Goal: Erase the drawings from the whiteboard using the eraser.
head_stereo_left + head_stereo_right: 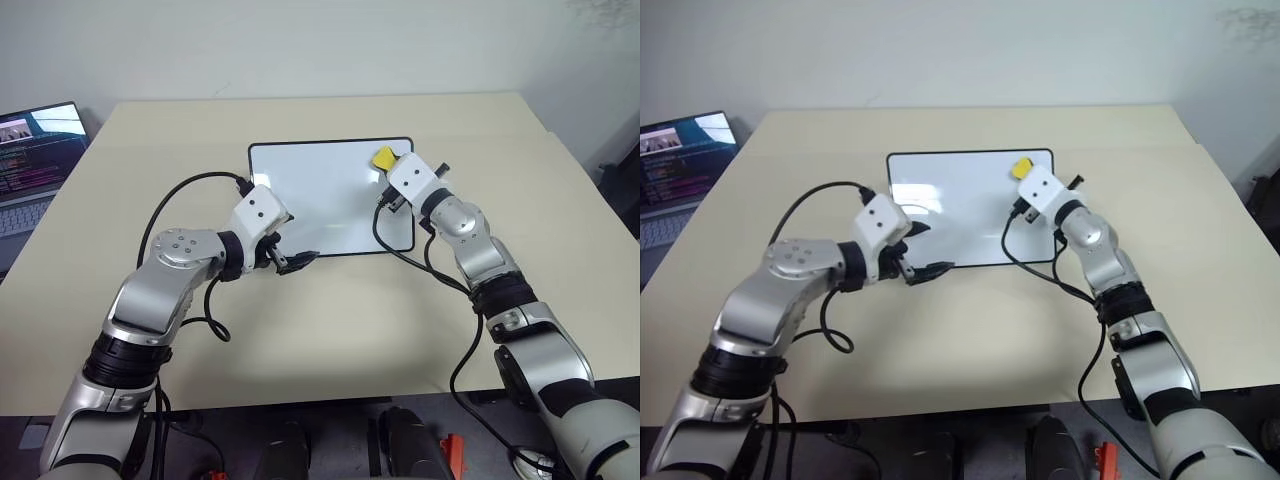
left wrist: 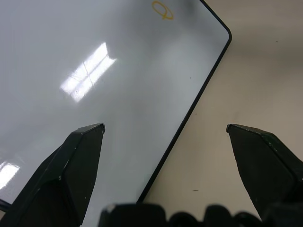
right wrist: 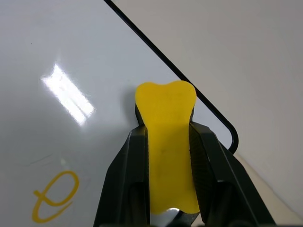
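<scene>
Right wrist view – right end effector grips yellow eraser on whiteboard; left end effector open – laptop nearby

Head stereo pair: the scene is viewed from above and behind both arms, facing forward and down at a moderate distance; the whole bench and the whiteboard are taken in by both eyes, with the right eye's framing offset slightly sideways.

Left wrist view: the camera is set close over the board's near edge, looking along the left gripper with its jaws spread wide; a small loop drawing is seen at the far edge.

Right wrist view: the camera is held very near the board's far right corner, looking along the right gripper, closed on a yellow eraser. The same loop and the board's right edge are shared by both wrist views.
</scene>
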Controlling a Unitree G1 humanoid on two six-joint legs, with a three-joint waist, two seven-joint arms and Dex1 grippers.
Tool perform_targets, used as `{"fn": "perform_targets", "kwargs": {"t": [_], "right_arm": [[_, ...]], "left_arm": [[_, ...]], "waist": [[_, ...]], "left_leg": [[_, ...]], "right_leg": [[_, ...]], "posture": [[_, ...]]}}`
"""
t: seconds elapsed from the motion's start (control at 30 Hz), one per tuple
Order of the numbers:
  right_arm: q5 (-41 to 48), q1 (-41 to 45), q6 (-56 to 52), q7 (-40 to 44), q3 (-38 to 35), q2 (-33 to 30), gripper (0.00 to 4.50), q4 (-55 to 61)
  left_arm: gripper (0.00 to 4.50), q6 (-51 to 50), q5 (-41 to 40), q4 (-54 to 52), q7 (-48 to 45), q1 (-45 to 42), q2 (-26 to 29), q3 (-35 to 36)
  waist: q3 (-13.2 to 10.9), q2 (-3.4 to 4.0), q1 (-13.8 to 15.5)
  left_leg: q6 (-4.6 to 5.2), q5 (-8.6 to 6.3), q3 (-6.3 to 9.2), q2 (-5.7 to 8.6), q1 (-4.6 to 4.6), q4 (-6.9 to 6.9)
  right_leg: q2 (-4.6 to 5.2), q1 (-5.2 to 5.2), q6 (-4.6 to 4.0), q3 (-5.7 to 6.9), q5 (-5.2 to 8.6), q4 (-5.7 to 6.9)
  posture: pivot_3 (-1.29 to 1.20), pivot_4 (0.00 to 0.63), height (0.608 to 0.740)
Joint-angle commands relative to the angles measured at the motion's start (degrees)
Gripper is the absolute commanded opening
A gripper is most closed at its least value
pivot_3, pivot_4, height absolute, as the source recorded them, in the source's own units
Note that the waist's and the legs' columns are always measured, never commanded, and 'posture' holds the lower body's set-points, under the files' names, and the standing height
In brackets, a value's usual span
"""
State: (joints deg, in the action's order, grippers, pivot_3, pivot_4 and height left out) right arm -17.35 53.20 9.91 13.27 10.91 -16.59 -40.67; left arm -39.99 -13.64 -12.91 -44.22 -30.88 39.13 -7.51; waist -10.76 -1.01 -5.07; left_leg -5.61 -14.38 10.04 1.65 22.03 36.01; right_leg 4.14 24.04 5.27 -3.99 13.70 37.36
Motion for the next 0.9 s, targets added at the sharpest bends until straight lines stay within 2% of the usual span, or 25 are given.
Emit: {"fn": "perform_targets", "kwargs": {"t": [0.03,0.27,0.63,0.9], "right_arm": [[-0.5,0.7,4.9,-2.0,0.5,0.6,0.83,-6.3],[-0.1,-2.8,10.2,-0.3,1.7,1.1,0.83,-9.4],[0.4,-11.2,9.5,11.6,5.8,1.2,0.83,-2.4],[-0.1,-7.6,7.2,7.1,3.3,0.2,0.83,-3.3]], "left_arm": [[4.50,-0.3,0.2,-2.3,0.7,0.0,0.8,1.6],[4.50,-0.9,0.0,-3.4,0.7,0.8,1.6,2.3],[4.50,-1.0,-0.1,-3.1,0.5,0.1,1.8,2.0],[4.50,-0.9,0.1,-2.9,0.6,-0.1,1.9,2.0]], "waist": [[0.0,-0.02,0.0],[0.0,-0.03,-0.1],[0.1,-0.11,-1.2],[0.1,-0.11,-1.3]], "left_leg": [[0.01,0.00,-0.02,0.00,-0.07,0.00],[0.23,-0.12,-0.11,-0.03,-1.09,-0.03],[0.24,-0.06,-0.23,-0.15,-1.35,0.06],[0.25,0.00,-0.22,-0.16,-1.37,0.07]], "right_leg": [[0.00,-0.03,0.00,-0.02,0.00,0.04],[-0.04,-0.99,0.01,-0.09,0.03,0.07],[-0.14,-1.06,0.06,-0.19,0.05,0.41],[-0.16,-1.05,0.12,-0.19,0.08,0.50]], "posture": [[0.00,0.150,0.740],[0.00,0.150,0.740],[0.00,0.150,0.740],[0.00,0.150,0.740]]}}
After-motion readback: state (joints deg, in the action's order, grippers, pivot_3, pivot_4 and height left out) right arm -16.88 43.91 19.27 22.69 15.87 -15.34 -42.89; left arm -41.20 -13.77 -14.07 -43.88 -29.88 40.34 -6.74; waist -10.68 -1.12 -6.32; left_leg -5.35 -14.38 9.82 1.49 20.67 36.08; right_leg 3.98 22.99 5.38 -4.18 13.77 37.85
